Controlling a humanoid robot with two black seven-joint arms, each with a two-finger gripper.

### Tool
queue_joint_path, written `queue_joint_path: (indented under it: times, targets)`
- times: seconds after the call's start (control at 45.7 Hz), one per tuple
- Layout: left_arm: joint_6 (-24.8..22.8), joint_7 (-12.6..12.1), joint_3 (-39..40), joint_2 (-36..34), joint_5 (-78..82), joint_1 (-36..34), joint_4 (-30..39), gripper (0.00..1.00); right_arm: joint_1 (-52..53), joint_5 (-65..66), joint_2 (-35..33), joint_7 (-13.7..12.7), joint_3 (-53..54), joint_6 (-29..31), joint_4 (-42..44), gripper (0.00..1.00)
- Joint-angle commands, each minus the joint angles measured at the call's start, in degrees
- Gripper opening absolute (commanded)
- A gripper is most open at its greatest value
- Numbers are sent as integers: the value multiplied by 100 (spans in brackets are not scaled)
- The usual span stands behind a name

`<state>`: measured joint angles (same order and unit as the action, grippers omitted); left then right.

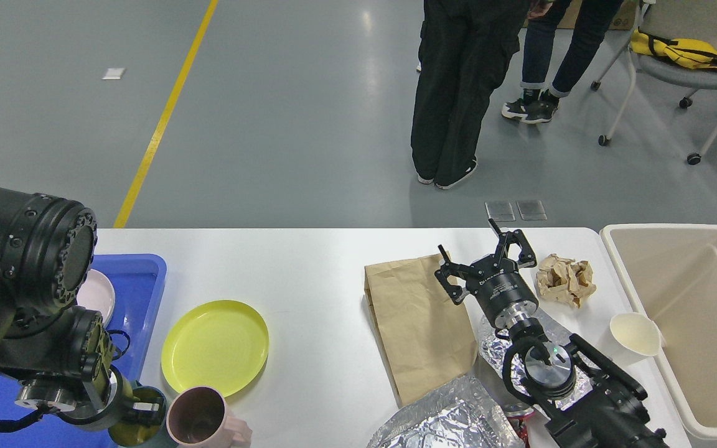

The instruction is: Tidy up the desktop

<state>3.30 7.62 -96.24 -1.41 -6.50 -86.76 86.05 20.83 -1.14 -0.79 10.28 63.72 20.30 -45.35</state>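
The white desktop (309,267) holds a yellow plate (215,346), a pink mug (200,423), a brown paper bag (417,330), a crumpled paper ball (565,280), crumpled foil (442,420) and a white paper cup (635,333). My left gripper (142,407) is at the front left, shut on the rim of a teal cup (137,426) beside the pink mug. My right gripper (486,258) is open and empty, hovering between the bag's right edge and the paper ball.
A blue tray (140,286) with a pink dish (98,292) sits at the left edge. A beige bin (694,298) stands at the right. A red can (517,412) peeks out under my right arm. People and a stool stand beyond the table.
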Motion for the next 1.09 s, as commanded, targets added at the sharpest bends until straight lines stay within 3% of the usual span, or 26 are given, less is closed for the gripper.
queue_joint_path:
  times: [0.0, 0.153, 0.372, 0.941, 1.073]
  targets:
    - [-5, -15, -44, 0, 9, 1, 8, 39, 0, -1, 0, 0, 0, 0, 0, 100]
    - [-22, -173, -61, 0, 17, -8, 8, 28, 0, -1, 0, 0, 0, 0, 0, 100]
    - [-136, -288, -79, -26, 35, -34, 25, 1, 0, -1, 0, 0, 0, 0, 0, 100]
    - [-321, -217, -342, -70, 52, -307, 34, 0, 0, -1, 0, 0, 0, 0, 0, 100]
    - [-628, -200, -351, -289, 88, -614, 34, 0, 0, -1, 0, 0, 0, 0, 0, 100]
